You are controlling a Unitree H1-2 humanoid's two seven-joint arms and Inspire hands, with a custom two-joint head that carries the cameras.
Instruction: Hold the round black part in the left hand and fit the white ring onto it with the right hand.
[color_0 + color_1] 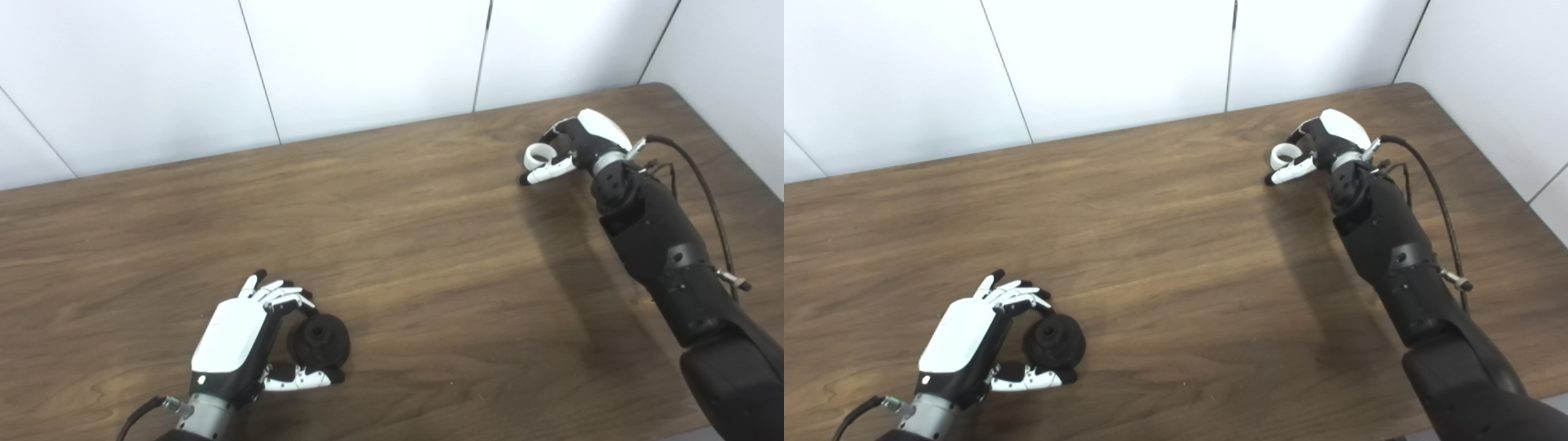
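Note:
The round black part [319, 340] sits on the wooden table [392, 245] near the front left. My left hand [245, 337] curls around it, fingers over its top and thumb beneath its front, closed on it. The white ring [538, 155] is at the far right of the table. My right hand [576, 147] reaches over it with fingers and thumb closed around it. Both also show in the right eye view: the black part [1054, 342] and the ring [1283, 154].
White wall panels [367, 61] stand right behind the table's far edge. A black cable [704, 190] loops off my right forearm. The table's right edge runs close beside the right arm.

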